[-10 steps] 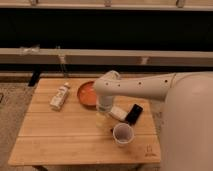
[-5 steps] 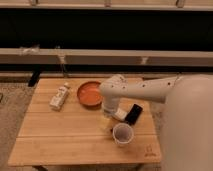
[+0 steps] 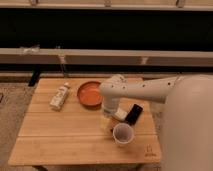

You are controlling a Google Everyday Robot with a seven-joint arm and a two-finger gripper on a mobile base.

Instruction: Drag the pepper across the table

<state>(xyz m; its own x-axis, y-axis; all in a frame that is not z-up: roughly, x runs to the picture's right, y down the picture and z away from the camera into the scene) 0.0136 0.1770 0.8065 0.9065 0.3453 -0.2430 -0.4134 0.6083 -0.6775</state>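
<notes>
The light wooden table (image 3: 60, 131) fills the middle of the camera view. My arm reaches in from the right and bends down over the table's middle. My gripper (image 3: 106, 120) points down at the tabletop, just in front of the orange-red bowl (image 3: 90, 93) and left of the white cup (image 3: 122, 134). The pepper does not show; it may be hidden under the gripper.
A flat black slab (image 3: 133, 114) lies right of the gripper, with a small pale object (image 3: 120, 115) beside it. A white bottle (image 3: 60, 96) lies at the back left. A dark mark (image 3: 149, 149) sits near the front right corner. A rail and a dark wall stand behind.
My gripper has moved a little toward the table's front, away from the bowl and closer to the cup. The bowl, cup, slab and bottle have stayed in place.
</notes>
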